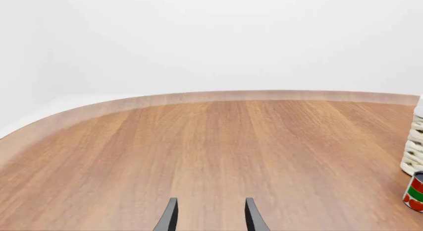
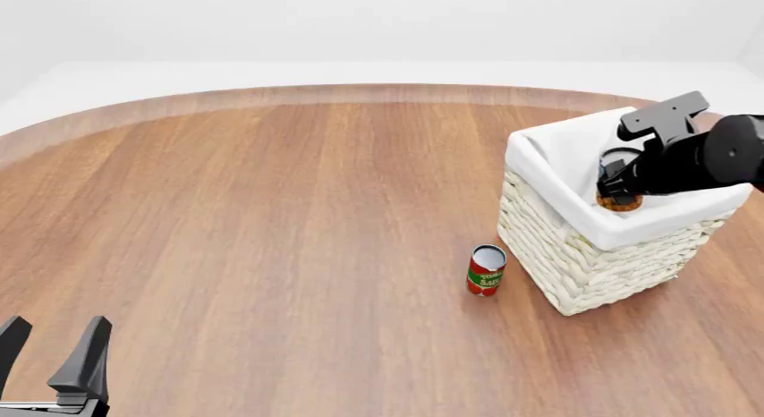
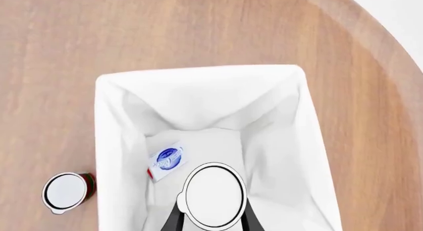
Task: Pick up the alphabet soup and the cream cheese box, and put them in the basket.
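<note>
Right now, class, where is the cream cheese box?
The cream cheese box lies inside the basket, seen in the right wrist view, beside the alphabet soup held by the right gripper.

A slim red-and-green can (image 2: 486, 270) stands upright on the wooden surface (image 2: 275, 220), its plain pale lid facing up. The label is mostly red with a green band across the middle bearing pale lettering too small to read. From the can, the bare brown wood spreads wide to the left, its grain running in long streaks toward a curved far edge with a lighter rim. Beyond that edge, well apart from the can, lies a plain white backdrop (image 2: 358, 23). From above, the can's round lid (image 3: 64, 192) shows grey-white with a thin dark outline. Its red-and-green side also peeks in at one border (image 1: 415, 192).
</note>
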Available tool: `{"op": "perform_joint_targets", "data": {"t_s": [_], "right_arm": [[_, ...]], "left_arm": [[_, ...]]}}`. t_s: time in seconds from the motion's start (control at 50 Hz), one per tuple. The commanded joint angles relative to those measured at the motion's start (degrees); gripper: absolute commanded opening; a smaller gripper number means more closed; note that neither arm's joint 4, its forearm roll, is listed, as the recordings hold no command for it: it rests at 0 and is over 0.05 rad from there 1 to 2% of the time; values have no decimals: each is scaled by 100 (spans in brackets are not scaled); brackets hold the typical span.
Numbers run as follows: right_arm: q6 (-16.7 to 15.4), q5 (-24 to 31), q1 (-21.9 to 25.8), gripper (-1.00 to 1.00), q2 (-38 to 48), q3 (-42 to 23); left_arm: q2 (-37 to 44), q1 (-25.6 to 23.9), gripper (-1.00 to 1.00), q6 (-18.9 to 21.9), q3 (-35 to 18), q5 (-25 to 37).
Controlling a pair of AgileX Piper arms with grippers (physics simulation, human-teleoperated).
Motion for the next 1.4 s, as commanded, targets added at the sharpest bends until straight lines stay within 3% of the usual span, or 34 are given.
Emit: {"op": "perform_joint_targets", "data": {"t_s": [0.02,0.3,0.32,1.0,1.4], "right_arm": [[119,-58,24,-100,90,-101],[150,-104,-3,-100,197,-187],[162,-85,-15,100,196,-209],[323,280,60,100,-444,-36],[853,743,369,100,-1544,366]], "left_arm": [[0,0,100,0,0,0],[-1,1,100,1,0,0],[-1,-1,100,1,0,0],[-1,1,100,0,0,0],[-1,0,100,0,0,0]]}}
